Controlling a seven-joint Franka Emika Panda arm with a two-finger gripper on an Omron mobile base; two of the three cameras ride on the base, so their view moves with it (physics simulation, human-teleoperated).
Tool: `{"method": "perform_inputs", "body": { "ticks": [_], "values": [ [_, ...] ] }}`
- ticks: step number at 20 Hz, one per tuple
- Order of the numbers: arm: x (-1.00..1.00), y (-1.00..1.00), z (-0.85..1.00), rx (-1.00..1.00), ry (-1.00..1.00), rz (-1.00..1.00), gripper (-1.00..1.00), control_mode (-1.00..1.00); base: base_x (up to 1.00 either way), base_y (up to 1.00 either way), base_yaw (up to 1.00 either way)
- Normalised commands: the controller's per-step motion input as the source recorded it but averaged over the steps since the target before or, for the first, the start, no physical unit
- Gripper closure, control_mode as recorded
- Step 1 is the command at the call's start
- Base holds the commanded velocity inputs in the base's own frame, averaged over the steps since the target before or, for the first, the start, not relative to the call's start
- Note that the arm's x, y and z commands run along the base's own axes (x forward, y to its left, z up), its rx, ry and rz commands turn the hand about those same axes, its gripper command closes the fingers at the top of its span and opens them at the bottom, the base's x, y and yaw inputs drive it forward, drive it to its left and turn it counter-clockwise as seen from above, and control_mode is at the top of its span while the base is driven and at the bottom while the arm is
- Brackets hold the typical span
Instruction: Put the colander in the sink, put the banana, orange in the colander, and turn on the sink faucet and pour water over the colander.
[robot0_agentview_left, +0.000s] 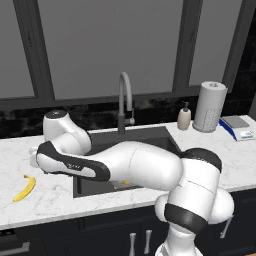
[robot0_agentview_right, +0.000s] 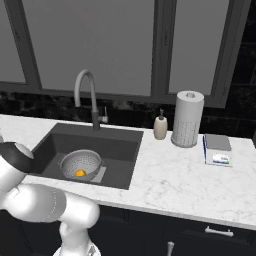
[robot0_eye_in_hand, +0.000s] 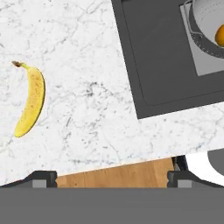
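Note:
The yellow banana (robot0_agentview_left: 24, 188) lies on the white marble counter left of the sink (robot0_agentview_left: 150, 140); in the hand view the banana (robot0_eye_in_hand: 29, 99) is at the left, off to one side of my fingers. My gripper (robot0_eye_in_hand: 112, 178) is open, fingertips (robot0_eye_in_hand: 43, 178) far apart, nothing between them, hovering above the counter's front edge. The perforated metal colander (robot0_agentview_right: 80, 162) stands in the sink (robot0_agentview_right: 120, 145) with the orange (robot0_agentview_right: 80, 173) inside it; the colander (robot0_eye_in_hand: 205, 26) and the orange (robot0_eye_in_hand: 220, 35) also sit at the hand view's top right. The gooseneck sink faucet (robot0_agentview_right: 85, 90) rises behind the basin.
A soap bottle (robot0_agentview_right: 160, 127), a paper-towel roll (robot0_agentview_right: 187, 119) and a small scale (robot0_agentview_right: 217, 149) stand on the counter right of the sink. My arm stretches left across the sink's front (robot0_agentview_left: 125, 167). Wooden floor (robot0_eye_in_hand: 113, 173) shows below the counter edge.

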Motion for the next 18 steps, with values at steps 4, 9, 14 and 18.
{"method": "perform_inputs", "body": {
  "ticks": [4,9,14,18],
  "values": [
    [0.12,0.48,-0.09,0.03,0.05,0.03,-1.0,-1.0,0.0,0.0,0.0],
    [0.19,0.45,-0.1,0.01,0.15,0.04,-1.0,-1.0,0.0,0.0,0.0],
    [0.35,0.31,-0.39,0.0,0.13,0.0,-1.0,-1.0,0.0,0.0,0.0],
    [0.42,0.18,-0.28,0.0,0.0,0.0,-1.0,-1.0,0.0,0.0,0.0]
  ]
}}
